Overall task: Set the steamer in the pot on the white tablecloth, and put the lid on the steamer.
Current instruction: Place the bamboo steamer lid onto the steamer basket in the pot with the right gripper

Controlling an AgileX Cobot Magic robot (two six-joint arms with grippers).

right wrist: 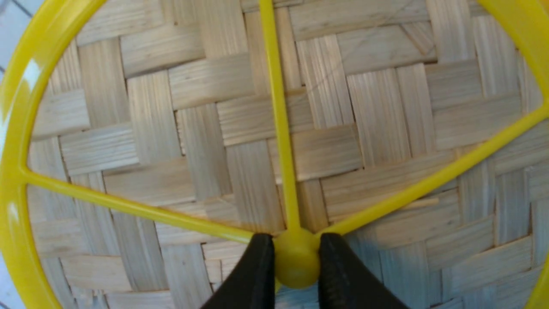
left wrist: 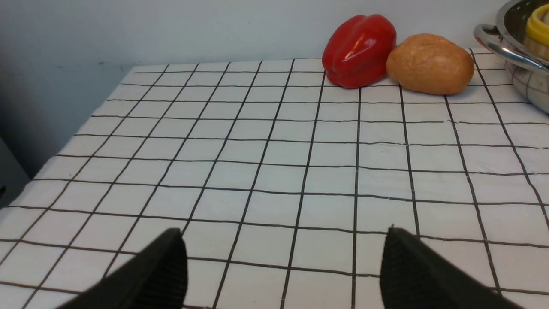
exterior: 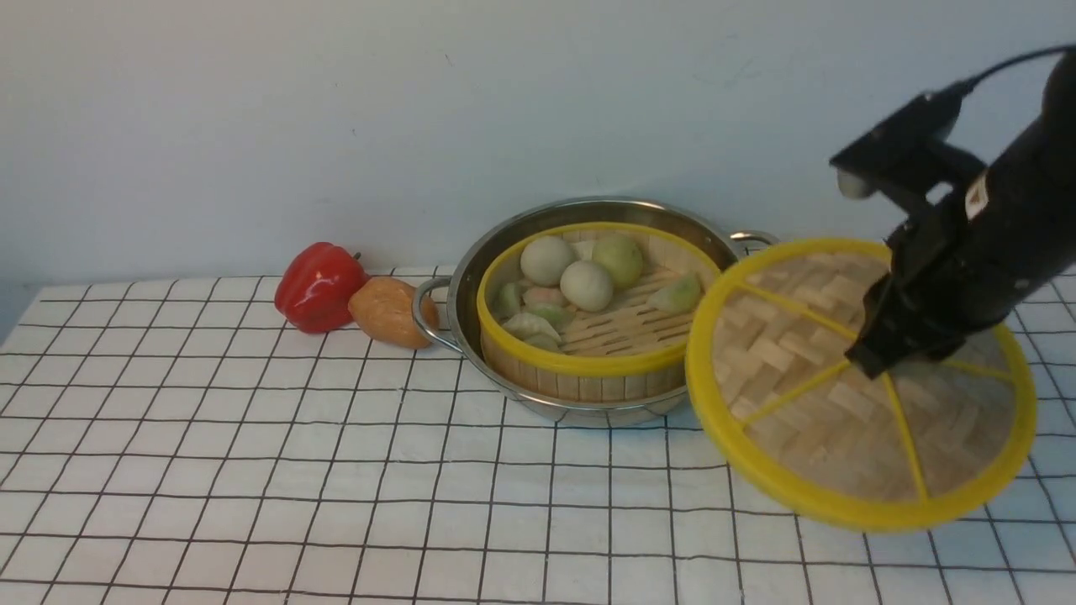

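Your right jaws are pinched onto the small yellow centre hub (right wrist: 296,262) of the flat round woven-bamboo lid with yellow rim and spokes (exterior: 807,395). They hold it tilted just right of the wide shiny stainless-steel pot (exterior: 504,252), and in the front view its edge overlaps the pot's right side. The round bamboo steamer with yellow rims (exterior: 588,370), carrying toy buns and dumplings, sits inside that pot on the white black-gridded tablecloth (exterior: 252,462) covering the counter. Your left jaws stand wide apart and empty over the cloth, with a red bell pepper (left wrist: 358,51) and a brown bread-like lump (left wrist: 431,64) ahead of them.
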